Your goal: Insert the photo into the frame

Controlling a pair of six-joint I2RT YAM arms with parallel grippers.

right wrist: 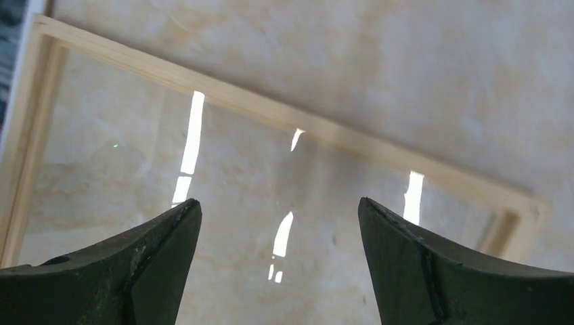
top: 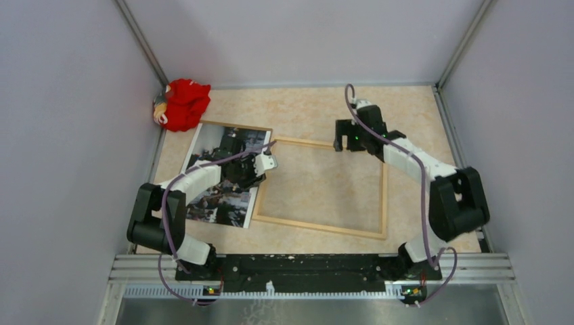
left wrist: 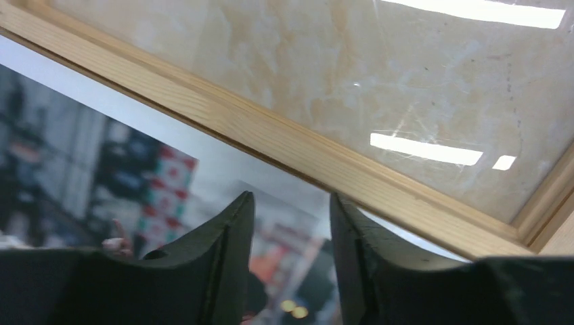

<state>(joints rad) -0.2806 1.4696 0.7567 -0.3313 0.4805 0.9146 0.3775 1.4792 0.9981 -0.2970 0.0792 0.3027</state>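
Glossy rectangular crowd-scene photo [top: 215, 203] lies flat just left of the thin light-wood frame [top: 386, 196]. Left gripper [left wrist: 291, 203] sits low over its right edge, fingers narrowly parted, holding nothing; right gripper [right wrist: 279, 208] gapes above the frame's far rail. Best: pinch white border, slide rightward.

from above, the left arm [top: 203, 175] hides the middle of the photo [top: 220, 206]; the backing board [top: 237, 126] shows only as a brown sliver at its far edge. in the left wrist view the print is blurred. the red bundle [top: 184, 103] in the far left corner is too small to identify.
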